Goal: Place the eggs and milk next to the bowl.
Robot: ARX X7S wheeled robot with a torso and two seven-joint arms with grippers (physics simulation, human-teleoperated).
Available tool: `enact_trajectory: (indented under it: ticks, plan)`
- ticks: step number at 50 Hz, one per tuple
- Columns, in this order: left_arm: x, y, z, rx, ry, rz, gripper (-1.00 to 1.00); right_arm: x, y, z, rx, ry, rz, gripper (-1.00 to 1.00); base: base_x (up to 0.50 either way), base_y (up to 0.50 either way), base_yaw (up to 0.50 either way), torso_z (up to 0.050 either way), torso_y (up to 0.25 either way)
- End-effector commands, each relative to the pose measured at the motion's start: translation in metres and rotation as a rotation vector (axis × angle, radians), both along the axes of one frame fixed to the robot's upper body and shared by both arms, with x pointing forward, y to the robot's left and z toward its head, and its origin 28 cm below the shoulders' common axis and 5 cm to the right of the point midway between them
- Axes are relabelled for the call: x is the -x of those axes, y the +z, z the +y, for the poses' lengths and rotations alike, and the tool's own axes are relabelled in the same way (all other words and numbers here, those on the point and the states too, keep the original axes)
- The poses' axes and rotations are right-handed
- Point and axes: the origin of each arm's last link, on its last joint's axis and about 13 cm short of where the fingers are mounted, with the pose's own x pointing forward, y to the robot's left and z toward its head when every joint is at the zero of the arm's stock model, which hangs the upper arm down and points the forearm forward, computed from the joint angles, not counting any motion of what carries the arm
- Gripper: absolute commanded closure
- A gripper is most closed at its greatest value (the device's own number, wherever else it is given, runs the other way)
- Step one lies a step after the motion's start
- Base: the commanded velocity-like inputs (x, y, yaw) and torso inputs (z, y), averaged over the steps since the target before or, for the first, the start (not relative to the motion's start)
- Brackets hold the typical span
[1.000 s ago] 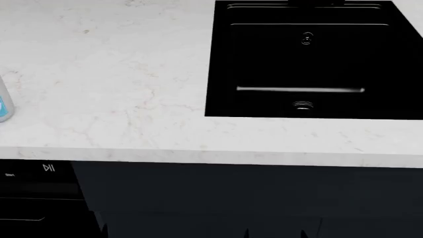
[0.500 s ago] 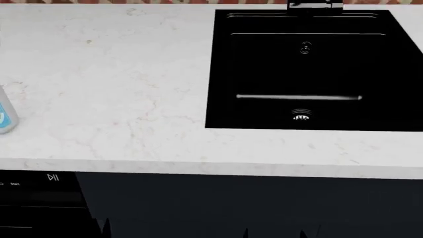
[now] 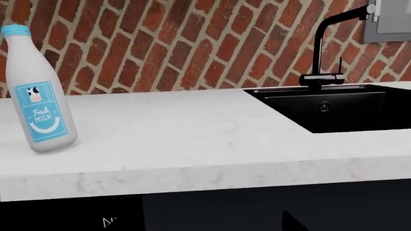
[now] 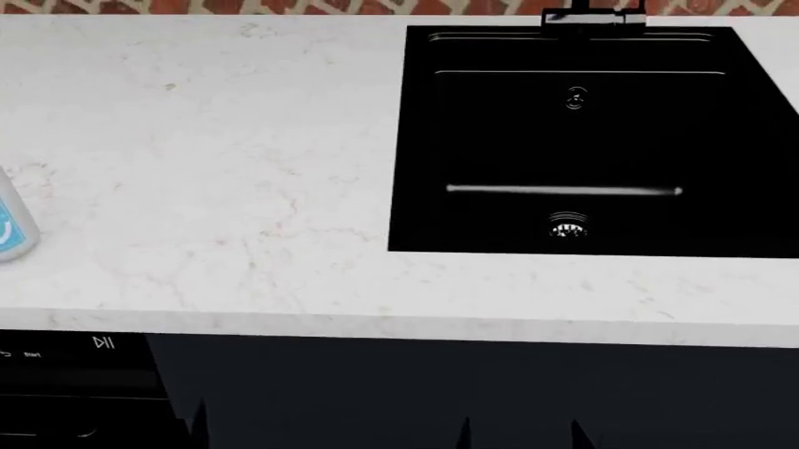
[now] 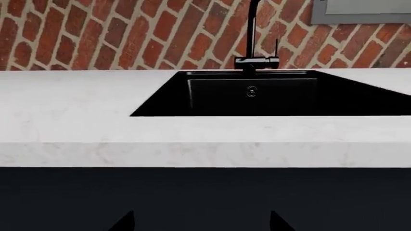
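Where countertop (image 3: 192,139) spreads, milk (image 3: 38,96) upright.

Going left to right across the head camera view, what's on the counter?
milk bottle at the left edge, bare white marble countertop, black sink with its drain, faucet base behind it.

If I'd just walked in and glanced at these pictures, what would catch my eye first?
Probably the big black sink, sunk into the white marble counter like a dark hole, with a black faucet rising at its back against a red brick wall. Next, the milk bottle standing upright and alone on the counter, well to the side of the sink, its light-blue cap and blue cow label the only bright colour there.
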Motion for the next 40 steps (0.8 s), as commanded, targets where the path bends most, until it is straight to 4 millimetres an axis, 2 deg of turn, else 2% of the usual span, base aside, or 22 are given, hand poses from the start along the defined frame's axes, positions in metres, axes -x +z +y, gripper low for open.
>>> enact_trajectory:
  ticks: [1,2,7,13,19,22,26,30,40]
  plan:
    - [-0.009,0.045,0.003,0.008,-0.047,-0.062,-1.0,-0.006,0.042,-0.014,0.024,-0.039,-0.083,-1.0,0.0,0.0,0.0,0.0,0.0]
    - [-0.011,0.049,0.004,0.001,-0.044,-0.066,-1.0,-0.007,0.045,-0.015,0.03,-0.041,-0.081,-1.0,0.0,0.0,0.0,0.0,0.0]
    - [-0.019,0.092,0.013,0.003,-0.046,-0.147,-1.0,-0.01,0.081,-0.032,0.073,-0.082,-0.149,-1.0,0.0,0.0,0.0,0.0,0.0]
    - [-0.023,0.131,0.023,0.02,-0.066,-0.182,-1.0,-0.014,0.112,-0.047,0.081,-0.091,-0.198,-1.0,0.0,0.0,0.0,0.0,0.0]
    - [-0.027,0.181,0.034,0.044,-0.075,-0.296,-1.0,-0.02,0.146,-0.064,0.085,-0.116,-0.249,-1.0,0.0,0.0,0.0,0.0,0.0]
    - [-0.028,0.195,0.036,0.029,-0.097,-0.325,-1.0,-0.021,0.159,-0.068,0.097,-0.127,-0.26,-1.0,0.0,0.0,0.0,0.0,0.0]
    - [-0.027,0.209,0.037,0.03,-0.114,-0.345,-1.0,-0.021,0.18,-0.072,0.129,-0.137,-0.288,-1.0,0.0,0.0,0.0,0.0,0.0]
    - [-0.025,0.216,0.039,0.018,-0.137,-0.364,-1.0,-0.02,0.19,-0.073,0.139,-0.14,-0.304,-1.0,0.0,0.0,0.0,0.0,0.0]
    - [-0.022,0.218,0.04,0.006,-0.134,-0.397,-1.0,-0.019,0.187,-0.071,0.157,-0.133,-0.295,-1.0,0.0,0.0,0.0,0.0,0.0]
